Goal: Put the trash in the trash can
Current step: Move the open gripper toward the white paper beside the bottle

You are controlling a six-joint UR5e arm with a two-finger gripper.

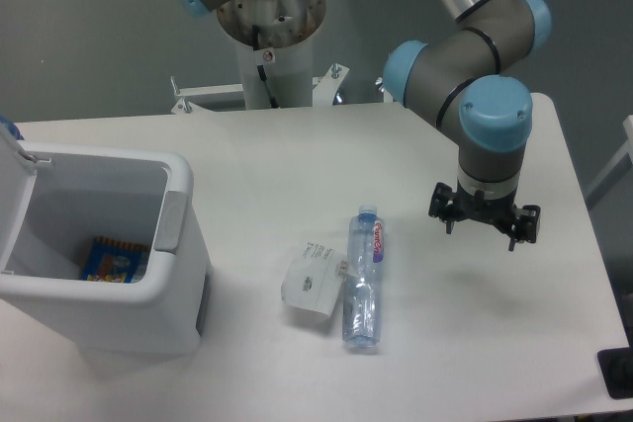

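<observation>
The hand hangs empty, fingers apart, right of the water bottle, which lies on the worktop touching the paper packet. Best approach: centre over the bottle's middle, fingers straddling its width, then carry it left to the open trash can.

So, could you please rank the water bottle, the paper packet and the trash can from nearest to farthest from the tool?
1. Water bottle, lying just left of the tool.
2. Paper packet, against the bottle's far side.
3. Trash can, at the table's left edge.
</observation>
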